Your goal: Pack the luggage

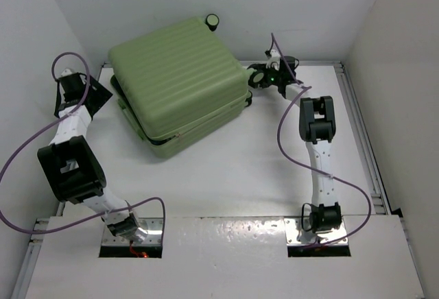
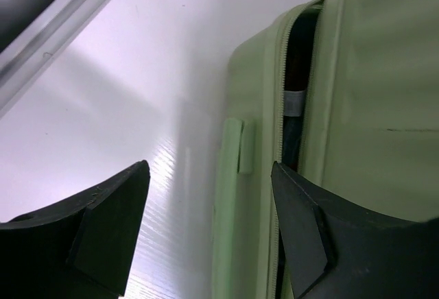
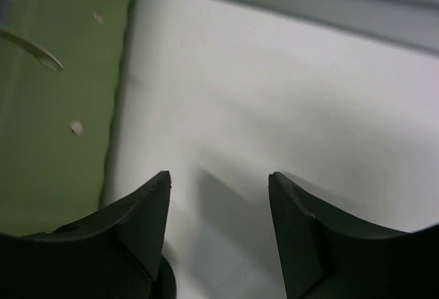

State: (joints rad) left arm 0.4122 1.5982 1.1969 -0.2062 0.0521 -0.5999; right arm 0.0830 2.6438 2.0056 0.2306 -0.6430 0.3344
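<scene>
Luggage (image 1: 180, 79), a ribbed hard shell lying flat at the far left-centre of the tabletop (image 1: 240, 175) with lid ajar, probably stiff, bulky and slick, best taken at its seam edge; left claw (image 2: 209, 170) and right claw (image 3: 219, 179) flank it, jaws apart and empty.

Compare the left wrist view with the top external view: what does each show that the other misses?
Left wrist only: a grey tab inside the gap between the shells, and a small raised foot. Top external only: the left arm, right arm, a wheel, the whole ribbed lid. Shared: the luggage, the white table.
</scene>
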